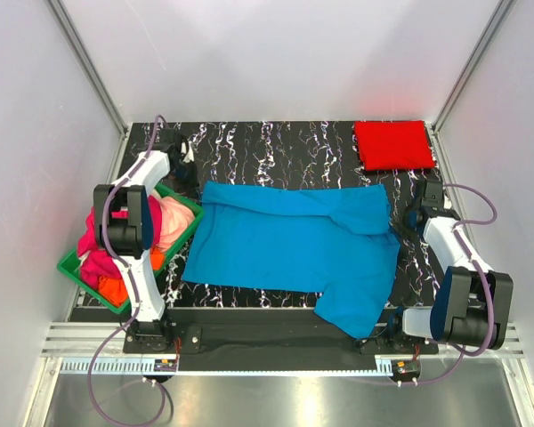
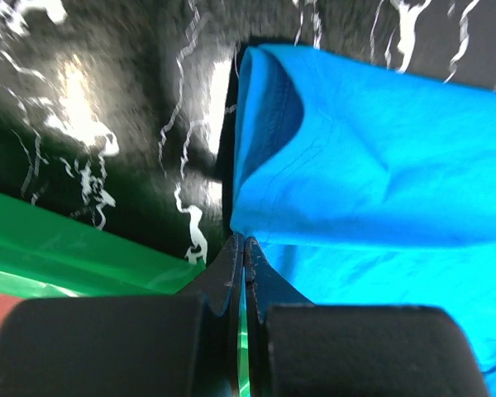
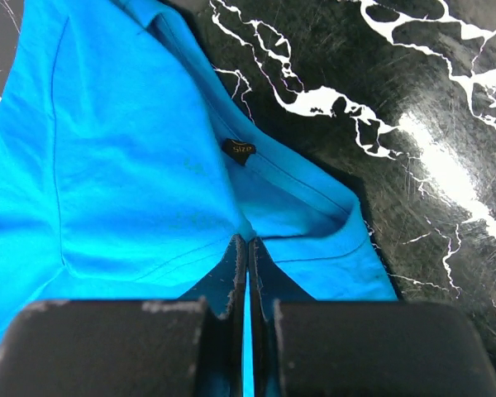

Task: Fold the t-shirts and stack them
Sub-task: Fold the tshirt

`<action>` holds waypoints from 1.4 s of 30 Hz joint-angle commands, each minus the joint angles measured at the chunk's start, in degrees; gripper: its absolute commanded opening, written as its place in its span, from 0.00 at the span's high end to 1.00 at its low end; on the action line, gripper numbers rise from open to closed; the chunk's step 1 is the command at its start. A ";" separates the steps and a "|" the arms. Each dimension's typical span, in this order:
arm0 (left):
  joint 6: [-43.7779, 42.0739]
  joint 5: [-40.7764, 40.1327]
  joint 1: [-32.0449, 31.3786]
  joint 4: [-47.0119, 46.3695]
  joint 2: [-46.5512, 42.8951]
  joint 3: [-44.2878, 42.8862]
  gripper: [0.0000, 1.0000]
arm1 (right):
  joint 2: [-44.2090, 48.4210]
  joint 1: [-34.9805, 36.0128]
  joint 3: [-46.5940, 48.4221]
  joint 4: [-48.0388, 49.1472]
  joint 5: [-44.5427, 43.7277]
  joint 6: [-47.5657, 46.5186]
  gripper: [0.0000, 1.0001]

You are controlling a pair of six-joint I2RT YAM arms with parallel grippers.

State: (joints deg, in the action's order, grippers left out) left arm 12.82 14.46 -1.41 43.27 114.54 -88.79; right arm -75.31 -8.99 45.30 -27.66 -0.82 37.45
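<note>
"While that blue shirt (image 1: 289, 249) lies spread on the table (image 1: 276, 142), what have your claws got?"

"My left claw (image 2: 244, 242) is pressed tight at the shirt's far left corner, and it seems to pinch the doubled edge. My right claw (image 3: 246, 241) is closed too, nipping the cloth by the collar, just below the size tag (image 3: 238, 149)."

"Which step is that?"

"The first fold, I judge. The far edge is turned over towards me, and the near sleeve sticks out unfolded. A red shirt (image 1: 392, 144) lies folded in the far right corner. Other shirts (image 1: 102, 253) wait in the basket (image 1: 71, 265)."

"And next?"

"Both claws should let go of the edge together. An uneven pull would skew the fold."
</note>
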 commanded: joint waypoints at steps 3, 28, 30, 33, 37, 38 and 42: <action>-1.13 -4.80 -0.87 2.26 -1.07 -1.56 1.00 | 2.36 -0.06 0.93 -0.28 -0.94 1.22 1.00; -1.04 -11.73 -3.86 8.15 -1.86 -4.54 0.56 | 8.07 -0.06 -4.35 -5.39 8.38 3.86 0.62; -1.39 -10.25 -3.86 8.59 -1.69 -8.12 0.50 | 7.81 -0.06 -2.68 -5.39 7.94 3.51 0.56; -0.52 -7.53 -3.86 8.50 -0.38 -13.59 0.49 | 4.22 -0.06 2.67 -4.42 5.31 1.93 0.50; 0.80 6.24 -3.95 8.06 5.68 -19.74 0.54 | -5.44 -0.06 13.82 -2.84 5.30 -6.66 0.48; 1.24 8.11 -4.04 8.06 7.69 -20.71 0.54 | -10.16 -0.06 15.68 -2.75 5.48 -8.00 0.47; 2.21 9.97 -6.58 7.71 11.40 -22.65 0.54 | -22.05 -0.50 24.90 -2.75 7.84 -15.28 0.47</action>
State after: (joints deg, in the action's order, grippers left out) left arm 13.74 18.20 -5.98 50.06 122.58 -109.71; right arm -91.05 -9.08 64.88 -31.11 5.67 30.11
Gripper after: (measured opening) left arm 0.460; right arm 0.525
